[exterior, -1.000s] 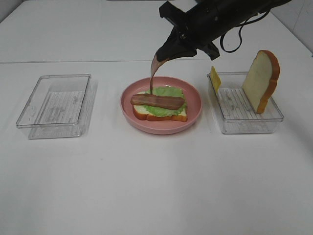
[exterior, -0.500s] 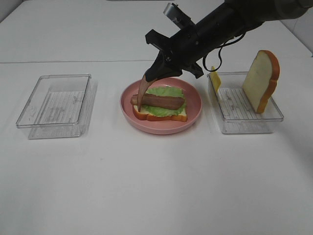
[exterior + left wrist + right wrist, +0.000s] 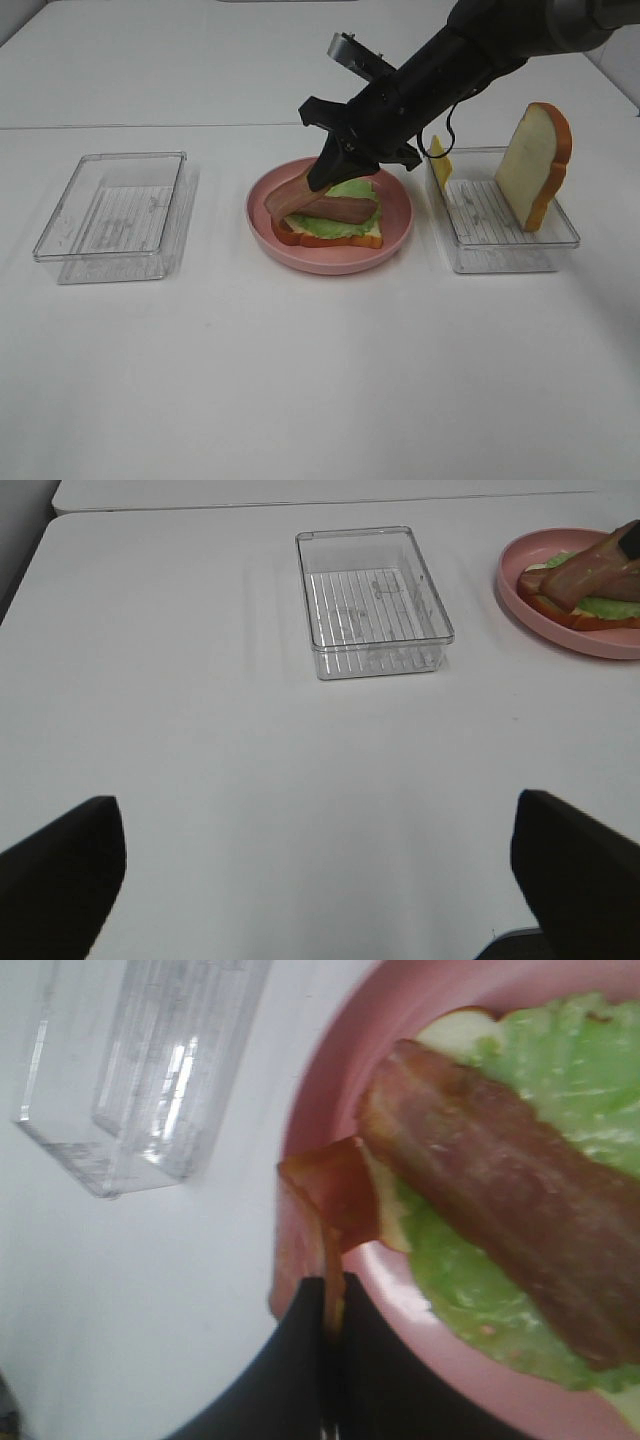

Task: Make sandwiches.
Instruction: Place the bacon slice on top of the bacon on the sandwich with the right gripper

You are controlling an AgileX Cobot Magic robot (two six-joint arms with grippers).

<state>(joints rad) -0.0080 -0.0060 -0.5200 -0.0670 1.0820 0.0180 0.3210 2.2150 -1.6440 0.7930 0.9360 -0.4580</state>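
A pink plate (image 3: 330,265) holds the sandwich: one white bread slice (image 3: 300,238), green lettuce (image 3: 345,228) and a brown bacon strip (image 3: 350,210) lying across it. My right gripper (image 3: 328,172) hangs low over the plate's left half, shut on a second bacon strip (image 3: 292,197) whose free end droops onto the sandwich's left edge. The right wrist view shows that pinched strip (image 3: 318,1205) beside the lying strip (image 3: 500,1210). My left gripper (image 3: 318,810) stands open over bare table, away from the plate (image 3: 520,590).
An empty clear container (image 3: 112,215) sits left of the plate. To the right, another clear container (image 3: 500,235) holds an upright bread slice (image 3: 537,160) and a yellow cheese slice (image 3: 440,160). The right arm stretches over that container's far-left corner.
My right gripper has come down and leftward with the hanging bacon strip. The strip's lower end now rests on the sandwich's left edge.
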